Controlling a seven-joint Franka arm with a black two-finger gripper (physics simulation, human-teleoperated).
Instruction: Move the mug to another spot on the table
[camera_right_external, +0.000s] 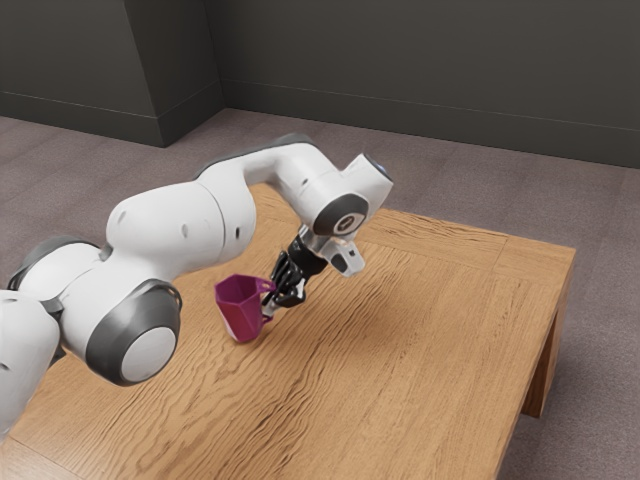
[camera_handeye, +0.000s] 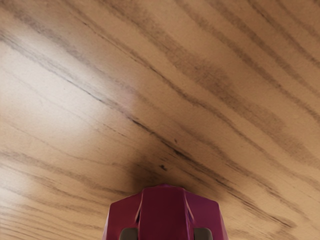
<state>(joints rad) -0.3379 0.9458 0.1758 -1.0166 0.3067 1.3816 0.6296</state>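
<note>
One wooden table (camera_right_external: 430, 345), grey carpet (camera_right_external: 520, 185).

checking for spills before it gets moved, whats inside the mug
The mug is tilted, with its mouth facing up. The inner wall just below the rim shows plain magenta, with nothing seen in it. Deeper down, the bottom is hidden behind the mug's own wall, so any contents there cannot be seen.

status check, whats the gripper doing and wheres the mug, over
Gripper shut on mug. Mug tilted, low over the table, near the arm's end of it. No obstacle seen on the wood around it.
</note>
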